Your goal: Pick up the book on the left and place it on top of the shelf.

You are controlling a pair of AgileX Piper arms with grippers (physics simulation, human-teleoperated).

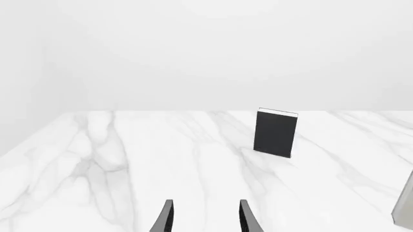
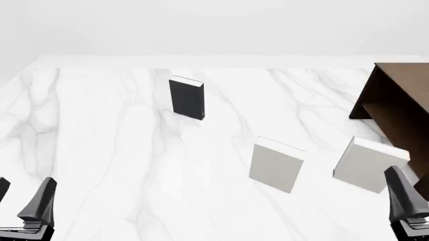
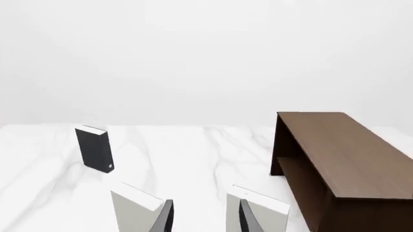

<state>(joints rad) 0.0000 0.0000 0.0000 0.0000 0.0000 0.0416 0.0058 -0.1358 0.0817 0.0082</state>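
Observation:
The black book [image 2: 187, 98] stands upright on the marble table [image 2: 107, 150], left of centre and far from both arms. It also shows in the left wrist view [image 1: 276, 133] and in the right wrist view [image 3: 95, 149]. The dark brown shelf [image 2: 401, 105] stands at the right edge, with its flat top and inner board showing in the right wrist view [image 3: 342, 154]. My left gripper [image 2: 20, 198] is open and empty at the near left; its fingers [image 1: 166, 217] point towards the book. My right gripper [image 2: 417, 201] is open and empty at the near right.
Two light grey books stand upright between the black book and the shelf: one near the middle [image 2: 277, 164], one beside the shelf [image 2: 368, 163]. Both are just ahead of my right gripper [image 3: 206, 220]. The table's far edge [image 2: 214, 63] meets a white wall.

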